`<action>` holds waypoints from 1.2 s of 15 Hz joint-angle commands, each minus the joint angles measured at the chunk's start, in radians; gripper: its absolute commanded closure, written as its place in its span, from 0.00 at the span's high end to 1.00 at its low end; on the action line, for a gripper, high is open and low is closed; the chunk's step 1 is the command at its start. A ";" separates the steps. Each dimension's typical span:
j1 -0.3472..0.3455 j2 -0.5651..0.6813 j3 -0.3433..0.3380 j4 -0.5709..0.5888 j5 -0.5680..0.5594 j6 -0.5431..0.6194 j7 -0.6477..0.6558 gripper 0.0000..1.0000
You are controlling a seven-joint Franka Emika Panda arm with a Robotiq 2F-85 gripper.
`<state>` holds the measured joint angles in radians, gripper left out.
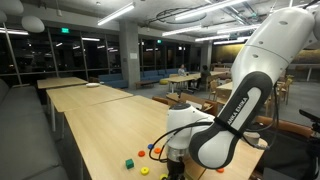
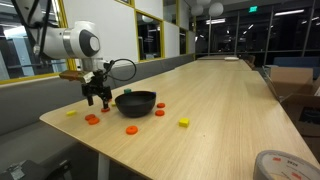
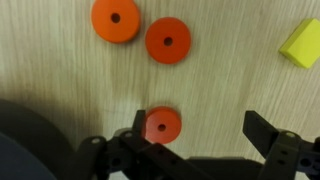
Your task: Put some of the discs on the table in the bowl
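Note:
In the wrist view my gripper (image 3: 200,128) is open and empty, low over the pale wood table (image 3: 220,90). A red disc (image 3: 162,125) lies between the fingers, close to the left one. An orange disc (image 3: 115,20) and a red-orange disc (image 3: 167,40) lie farther ahead. In an exterior view the gripper (image 2: 97,97) hangs just beside the black bowl (image 2: 135,102), with orange discs (image 2: 93,119) on the table under it. In an exterior view the arm hides the bowl, and the gripper (image 1: 172,155) is by small discs (image 1: 158,150).
A yellow piece (image 3: 303,43) lies at the wrist view's right. More discs (image 2: 160,112) and a yellow piece (image 2: 183,122) lie round the bowl. A green cube (image 1: 129,162) and a yellow disc (image 1: 144,171) sit near the table's end. A tape roll (image 2: 283,165) is at the front.

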<state>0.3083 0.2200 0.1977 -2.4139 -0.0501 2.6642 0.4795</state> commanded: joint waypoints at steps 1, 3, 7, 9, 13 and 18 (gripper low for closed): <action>0.000 0.009 -0.021 0.004 0.001 0.007 -0.016 1.00; 0.000 0.016 -0.030 0.006 -0.002 0.006 -0.014 1.00; -0.001 0.028 -0.041 0.010 0.001 0.004 -0.017 1.00; 0.000 0.031 -0.045 0.012 0.000 0.003 -0.017 1.00; -0.001 0.025 -0.051 0.014 -0.004 -0.003 -0.018 1.00; -0.007 0.024 -0.052 0.018 0.003 -0.006 -0.031 1.00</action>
<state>0.3045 0.2472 0.1509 -2.4098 -0.0507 2.6640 0.4735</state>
